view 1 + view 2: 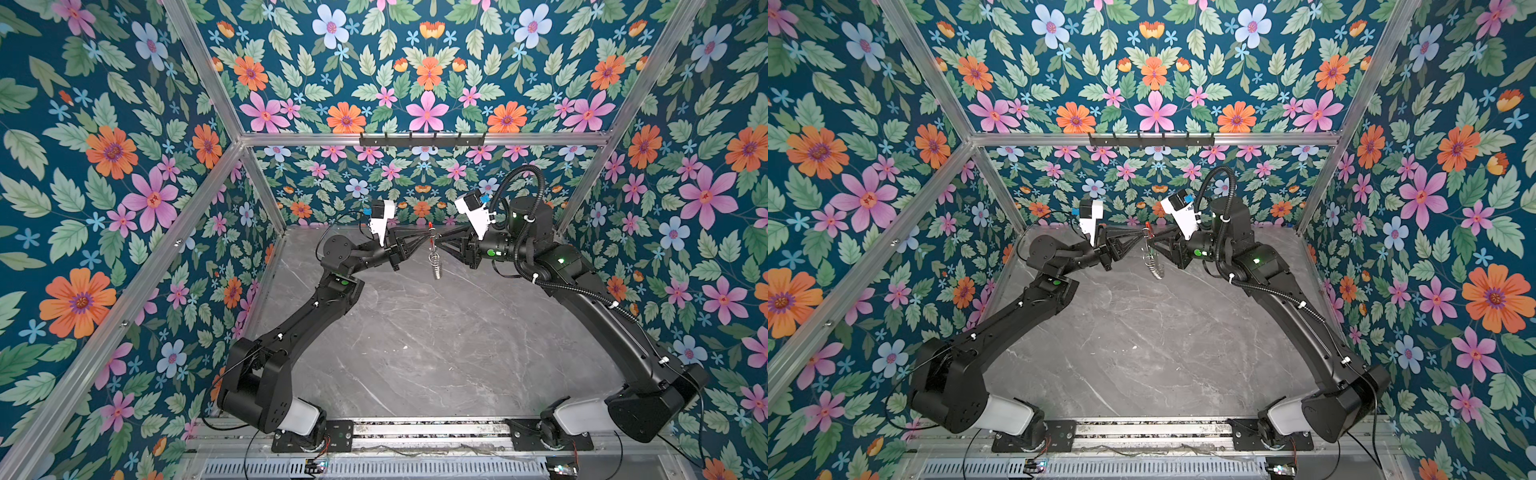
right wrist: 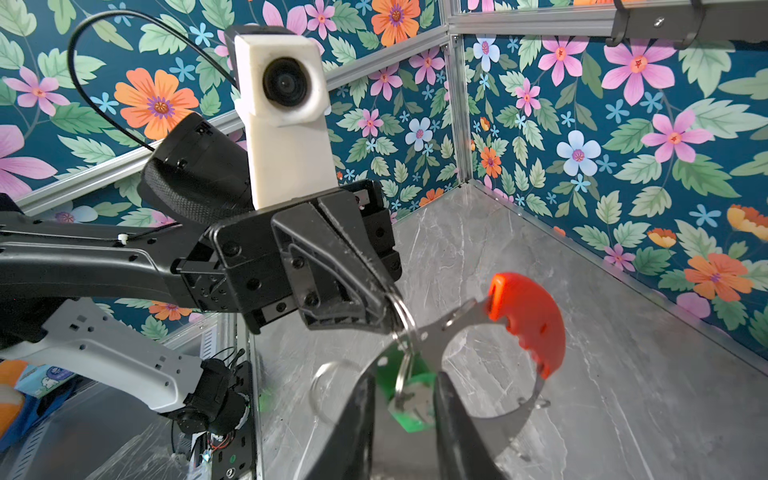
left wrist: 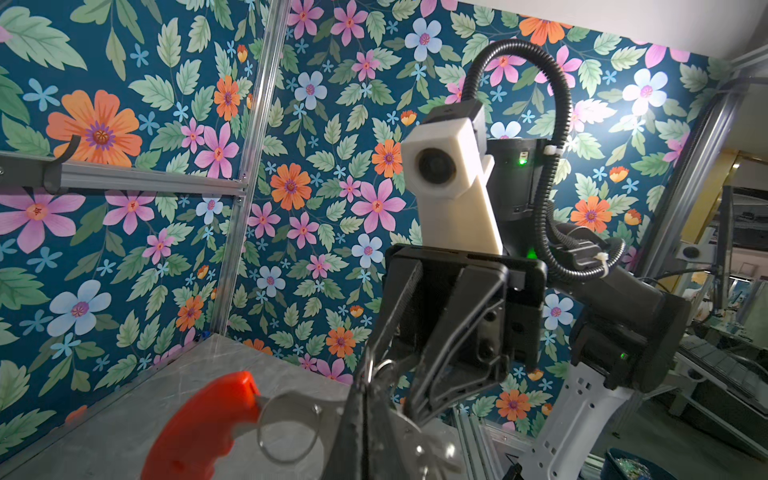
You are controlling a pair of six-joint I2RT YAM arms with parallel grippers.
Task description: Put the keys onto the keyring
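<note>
Both arms meet high above the middle of the counter (image 1: 415, 332). In both top views the hands' tips are too small and dark to separate.

Left hand (image 2: 388, 316): fully closed, pinching the keyring (image 2: 432, 340) on its metal hoop, just beside a split ring (image 2: 405, 324) strung there. The left wrist view cuts off the lower part of this hand's fingers (image 3: 353, 436).

Right hand (image 2: 405, 386): fingers stand a narrow gap apart with the green key tag (image 2: 409, 415) between them, apparently gripped. Contact on either side cannot be confirmed, since the fingers are blurred and cropped at the frame edge.

Green key tag: held off the counter, just beside the hoop. Its metal loop overlaps the hoop in the right wrist view. Whether it is threaded on cannot be told. The tag is not discernible in a top view.

Keyring: hangs between the two hands, clear of the counter, with the red arc (image 1: 431, 226) uppermost and a cluster of small rings (image 1: 435, 269) dangling below. In the left wrist view the red arc is partly out of frame, and the hoop disappears behind the left fingers.
</note>
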